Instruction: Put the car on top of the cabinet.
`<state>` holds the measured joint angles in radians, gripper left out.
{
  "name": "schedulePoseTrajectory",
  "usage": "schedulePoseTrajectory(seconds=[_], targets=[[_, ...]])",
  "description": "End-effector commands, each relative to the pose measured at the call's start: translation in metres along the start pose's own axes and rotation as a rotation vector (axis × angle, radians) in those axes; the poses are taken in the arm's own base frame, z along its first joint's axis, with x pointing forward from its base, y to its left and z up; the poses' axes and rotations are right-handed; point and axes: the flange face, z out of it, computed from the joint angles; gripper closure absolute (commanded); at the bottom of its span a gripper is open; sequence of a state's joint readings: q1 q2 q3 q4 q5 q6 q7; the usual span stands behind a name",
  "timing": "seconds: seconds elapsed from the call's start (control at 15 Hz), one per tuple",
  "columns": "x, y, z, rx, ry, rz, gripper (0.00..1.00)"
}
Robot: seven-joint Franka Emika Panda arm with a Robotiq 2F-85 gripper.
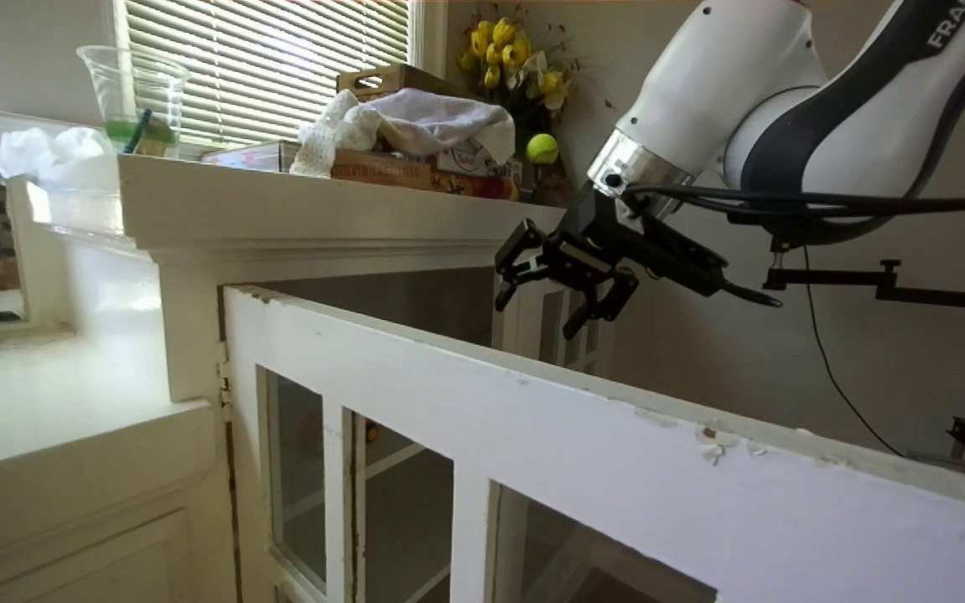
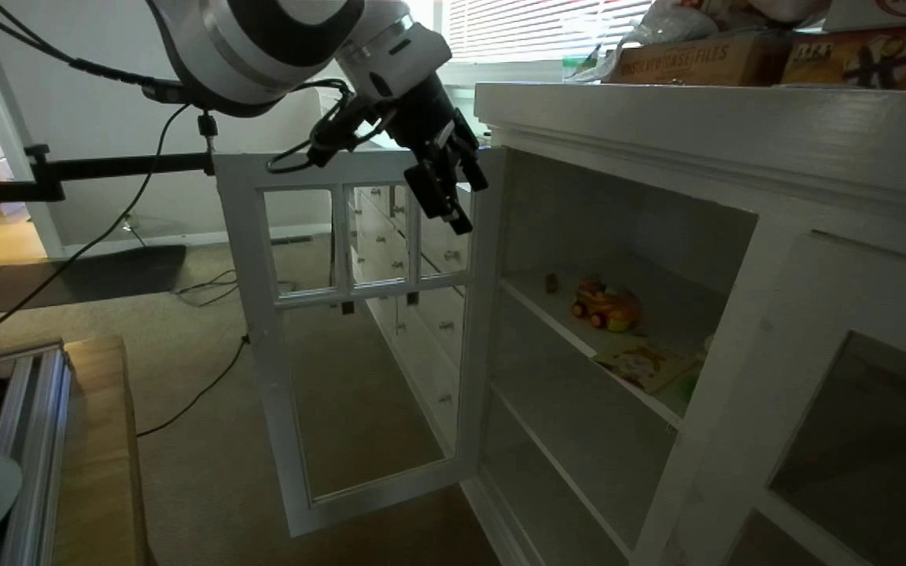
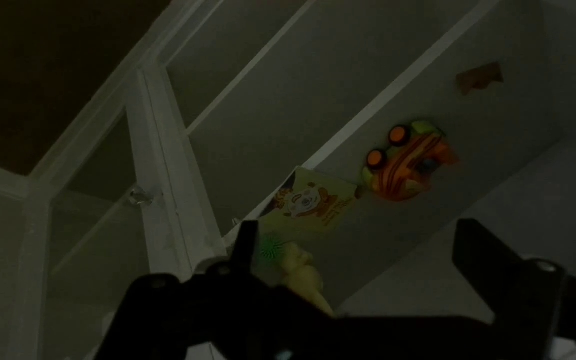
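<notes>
The car (image 2: pixel 606 306) is a small orange toy with green and yellow bits. It stands on the upper shelf inside the cabinet (image 2: pixel 657 114), and it also shows in the wrist view (image 3: pixel 405 165). The cabinet is cream-white with a wide overhanging top (image 1: pixel 323 201). My gripper (image 1: pixel 536 318) is open and empty. It is outside the cabinet, in front of the open compartment and below the level of the top; it also shows in an exterior view (image 2: pixel 469 206). In the dark wrist view both fingers (image 3: pixel 357 227) stand wide apart, and the car lies beyond them, untouched.
The glass-paned door (image 1: pixel 533 402) stands open beside the arm. On the shelf are a picture booklet (image 3: pixel 313 200), a green spiky ball (image 3: pixel 270 248), a pale figure (image 3: pixel 302 275) and a brown piece (image 3: pixel 479 78). Boxes (image 2: pixel 697 59), a yellow-green ball (image 1: pixel 542 149) and a cup (image 1: pixel 135 88) are on top.
</notes>
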<state>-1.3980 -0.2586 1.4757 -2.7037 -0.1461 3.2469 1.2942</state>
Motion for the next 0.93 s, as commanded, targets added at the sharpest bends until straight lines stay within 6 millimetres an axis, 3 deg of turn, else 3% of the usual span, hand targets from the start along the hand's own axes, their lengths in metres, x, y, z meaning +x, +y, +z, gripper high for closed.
schedulePoseTrajectory(seconds=[0.0, 0.4, 0.87], targets=[[0.001, -0.016, 0.012, 0.025, 0.032, 0.01, 0.0], [0.0, -0.03, 0.056, 0.032, 0.044, 0.002, 0.0], [0.009, -0.04, 0.137, 0.069, 0.074, 0.013, 0.0]])
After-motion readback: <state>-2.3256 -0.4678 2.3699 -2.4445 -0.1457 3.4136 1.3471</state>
